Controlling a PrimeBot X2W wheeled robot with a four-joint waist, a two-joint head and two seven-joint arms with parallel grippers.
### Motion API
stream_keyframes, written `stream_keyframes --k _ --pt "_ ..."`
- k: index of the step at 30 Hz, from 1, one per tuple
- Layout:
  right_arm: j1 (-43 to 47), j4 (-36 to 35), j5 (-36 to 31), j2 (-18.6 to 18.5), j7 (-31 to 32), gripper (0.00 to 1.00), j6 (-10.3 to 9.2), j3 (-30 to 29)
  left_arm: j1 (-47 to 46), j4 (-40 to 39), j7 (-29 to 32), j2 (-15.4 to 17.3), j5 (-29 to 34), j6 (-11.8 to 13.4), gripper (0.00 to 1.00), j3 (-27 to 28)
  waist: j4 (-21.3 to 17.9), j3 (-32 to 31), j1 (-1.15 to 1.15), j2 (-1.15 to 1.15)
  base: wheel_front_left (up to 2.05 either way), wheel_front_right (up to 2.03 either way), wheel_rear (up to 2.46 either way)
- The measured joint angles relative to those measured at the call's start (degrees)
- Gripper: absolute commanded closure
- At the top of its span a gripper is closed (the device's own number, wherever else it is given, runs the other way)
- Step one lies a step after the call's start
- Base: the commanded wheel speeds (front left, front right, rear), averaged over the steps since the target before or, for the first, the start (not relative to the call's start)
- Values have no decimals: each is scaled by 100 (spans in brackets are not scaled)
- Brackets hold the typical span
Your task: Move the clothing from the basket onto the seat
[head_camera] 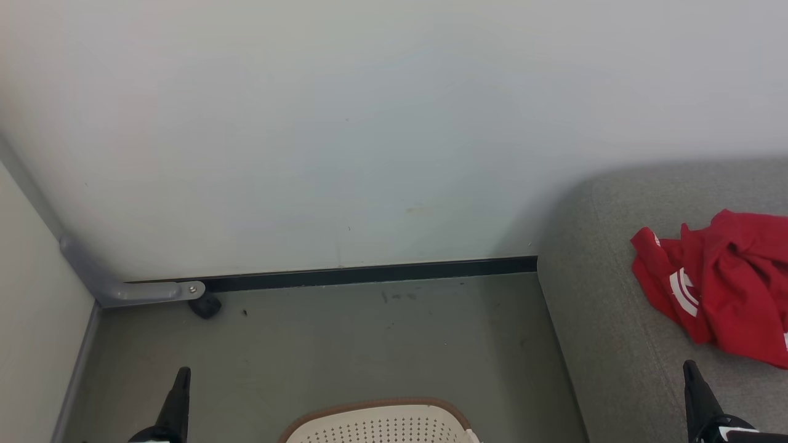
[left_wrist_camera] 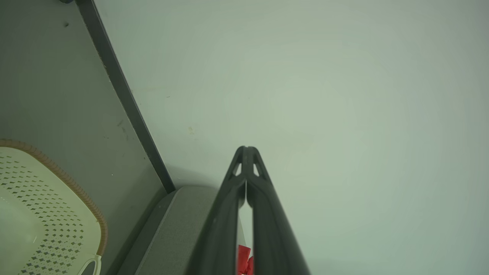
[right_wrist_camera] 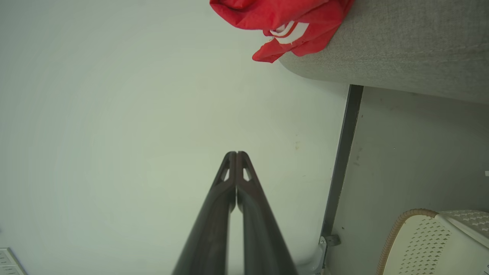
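Red clothing [head_camera: 720, 283] with white stripe marks lies crumpled on the grey seat [head_camera: 603, 320] at the right of the head view. The right wrist view shows the same clothing [right_wrist_camera: 282, 19] on the seat's edge [right_wrist_camera: 401, 49]. The cream basket [head_camera: 381, 424] with its brown rim pokes up from the bottom edge, on the floor left of the seat; what shows of its inside [left_wrist_camera: 42, 214] holds no fabric. My left gripper [left_wrist_camera: 246, 149] is shut, tips together, holding nothing. My right gripper [right_wrist_camera: 236, 153] is shut too and points at the wall. Both fingertips [head_camera: 182, 375] rise at the head view's bottom corners.
A pale wall [head_camera: 369, 123] stands close ahead, with a dark baseboard [head_camera: 369, 274] along the grey floor [head_camera: 369, 344]. A grey bracket [head_camera: 141, 290] and a small black stopper [head_camera: 206, 306] sit at the left corner, beside a side wall.
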Motion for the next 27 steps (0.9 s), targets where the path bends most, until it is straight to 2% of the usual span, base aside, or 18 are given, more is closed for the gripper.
stream_keyframes --k 27 --pt "0 -1 0 0 0 100 0 0 0 -1 0 0 0 0 100 0 0 0 -1 0 0 0 0"
